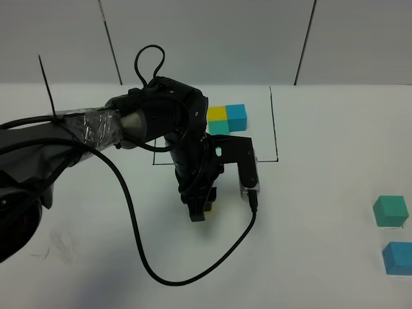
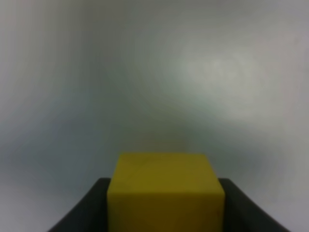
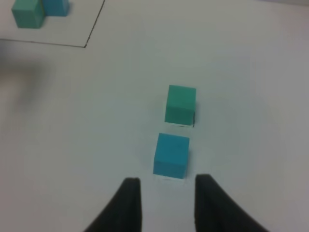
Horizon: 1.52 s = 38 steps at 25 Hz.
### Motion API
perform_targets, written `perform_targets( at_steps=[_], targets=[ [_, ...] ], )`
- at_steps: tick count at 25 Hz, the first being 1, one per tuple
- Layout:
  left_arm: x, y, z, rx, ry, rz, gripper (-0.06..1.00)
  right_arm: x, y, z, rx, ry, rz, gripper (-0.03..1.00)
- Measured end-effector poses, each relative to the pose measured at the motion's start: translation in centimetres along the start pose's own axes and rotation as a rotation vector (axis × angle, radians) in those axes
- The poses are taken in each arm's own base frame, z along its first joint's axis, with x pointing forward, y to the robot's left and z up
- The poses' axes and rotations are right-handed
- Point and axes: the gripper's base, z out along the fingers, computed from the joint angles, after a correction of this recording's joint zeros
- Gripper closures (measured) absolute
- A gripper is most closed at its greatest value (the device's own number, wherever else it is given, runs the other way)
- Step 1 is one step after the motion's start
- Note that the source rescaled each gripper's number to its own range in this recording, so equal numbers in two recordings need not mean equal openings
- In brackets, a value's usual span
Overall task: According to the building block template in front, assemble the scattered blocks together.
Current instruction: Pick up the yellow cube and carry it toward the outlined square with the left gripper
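Note:
My left gripper (image 1: 201, 214) points down at the table just in front of the black frame (image 1: 275, 122) and is shut on the yellow cube (image 1: 208, 208). The left wrist view shows that cube (image 2: 165, 191) filling the gap between the dark fingers (image 2: 82, 215). The building block template (image 1: 226, 120), an L of yellow, blue and teal cubes, sits inside the frame behind the arm. At the far right lie the loose teal cube (image 1: 391, 211) and blue cube (image 1: 399, 257). In the right wrist view my right gripper (image 3: 166, 186) is open, just short of the blue cube (image 3: 171, 154), with the teal cube (image 3: 180, 104) beyond.
A black cable (image 1: 193, 277) from the left arm loops over the table in front of the gripper. The left arm's taped link (image 1: 90, 125) stretches in from the left edge. Part of the template (image 3: 28, 13) and the frame line (image 3: 91, 34) show in the right wrist view.

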Motion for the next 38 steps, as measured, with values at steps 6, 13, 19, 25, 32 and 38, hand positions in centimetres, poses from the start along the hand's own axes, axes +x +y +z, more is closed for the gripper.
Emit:
perform_targets(
  at_steps=[6, 13, 19, 25, 32, 38],
  targets=[
    [0.0, 0.0, 1.2, 0.021, 0.01, -0.002, 0.94, 0.0, 0.0, 0.0, 0.0, 0.0, 0.0, 0.97],
    [0.0, 0.1, 1.6, 0.016, 0.007, 0.003, 0.94, 0.0, 0.0, 0.0, 0.0, 0.0, 0.0, 0.97],
    [-0.2, 0.3, 1.7, -0.01, -0.012, 0.005, 0.94, 0.0, 0.0, 0.0, 0.0, 0.0, 0.0, 0.97],
    [-0.2, 0.3, 1.7, -0.011, -0.013, 0.005, 0.94, 0.0, 0.0, 0.0, 0.0, 0.0, 0.0, 0.97],
    [-0.2, 0.2, 1.7, 0.005, -0.019, 0.016, 0.94, 0.0, 0.0, 0.0, 0.0, 0.0, 0.0, 0.97],
    [-0.2, 0.1, 1.7, 0.013, -0.016, 0.023, 0.94, 0.0, 0.0, 0.0, 0.0, 0.0, 0.0, 0.97]
  ],
)
